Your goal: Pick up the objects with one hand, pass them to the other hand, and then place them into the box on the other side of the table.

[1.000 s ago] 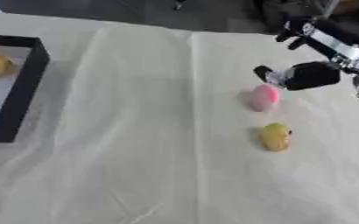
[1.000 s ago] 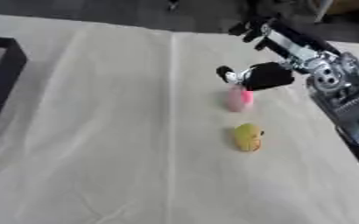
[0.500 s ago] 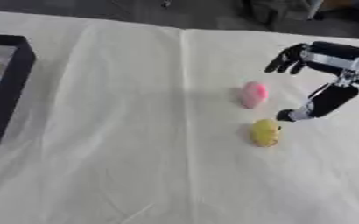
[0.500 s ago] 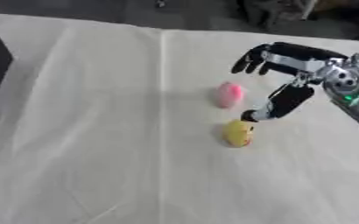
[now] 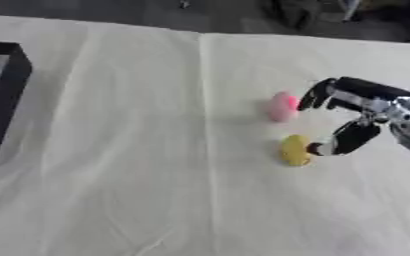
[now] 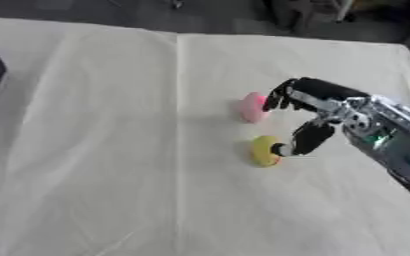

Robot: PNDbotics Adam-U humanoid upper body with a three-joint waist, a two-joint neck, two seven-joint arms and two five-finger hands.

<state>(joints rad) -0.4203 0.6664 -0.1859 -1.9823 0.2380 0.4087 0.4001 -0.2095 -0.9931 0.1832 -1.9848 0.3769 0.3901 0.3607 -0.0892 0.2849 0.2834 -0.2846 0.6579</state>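
A creased cream-white cloth (image 5: 112, 165) covers the surface across most of the frame; along the top edge runs dark grey floor (image 5: 112, 7).

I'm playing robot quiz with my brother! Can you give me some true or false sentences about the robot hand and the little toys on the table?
1. The right hand is next to the yellow toy. True: its thumb tip is close to the toy, which lies on the white cloth.
2. The pink toy is inside the black box. False: it lies on the cloth, beside the hand's fingers.
3. The robot is holding the yellow toy up in the air. False: the toy lies on the cloth, not lifted.
4. The black box is at the left edge of the table. True.
5. The left hand is reaching for the pink toy. False: no left hand shows in either view.
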